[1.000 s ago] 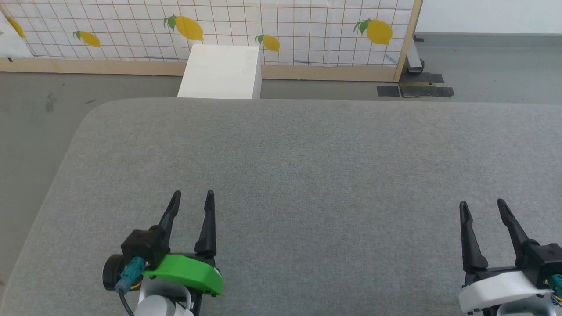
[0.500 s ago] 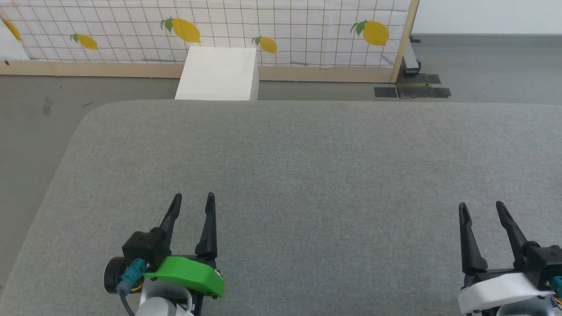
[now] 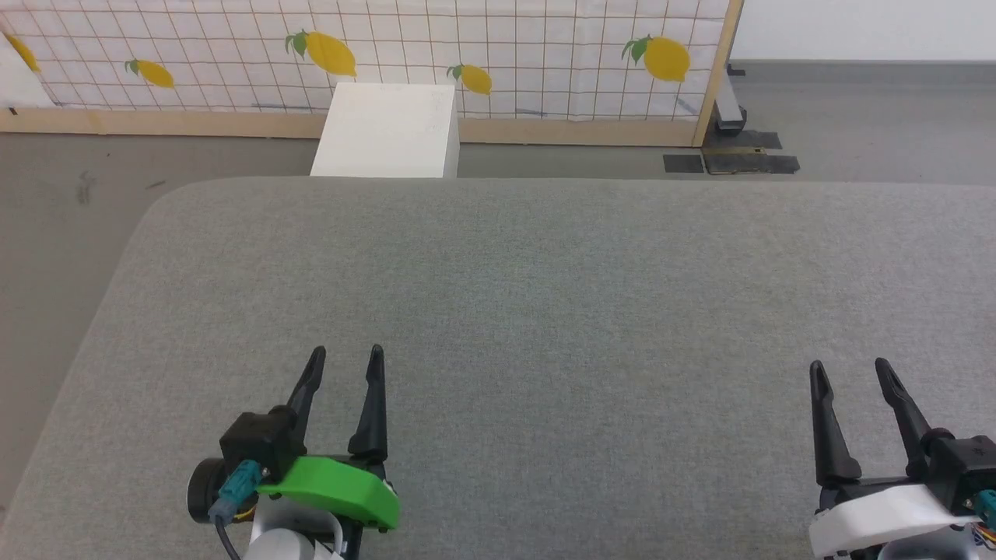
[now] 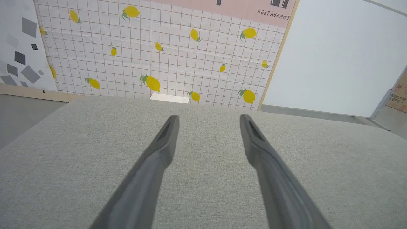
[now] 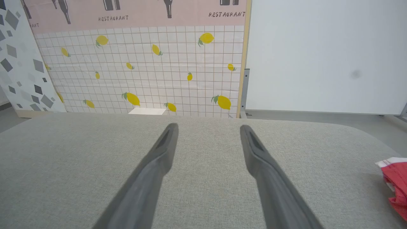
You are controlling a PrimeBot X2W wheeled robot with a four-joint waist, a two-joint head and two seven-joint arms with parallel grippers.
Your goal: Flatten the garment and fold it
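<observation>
Two empty grippers, left gripper (image 3: 347,351) and right gripper (image 3: 848,364), hover spread-fingered over the near side of the table (image 3: 545,272) in the head view. The left wrist view agrees. In the right wrist view the garment (image 5: 396,186) lies bunched at the right, seemingly soft and light; pinch its white-trimmed edge.

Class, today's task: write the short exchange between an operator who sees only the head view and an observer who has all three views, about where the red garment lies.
Operator: I see the left tool and the right tool, both open above the grey pad. Where is the garment?
Observer: The right wrist view has it. The garment lies on the pad at that view's right edge, cut off by the frame.
Operator: Is it flat, and is the right tool touching it?
Observer: What shows of it looks rumpled, with a white trim along its top. The right tool is apart from it, with bare pad between them.
</observation>
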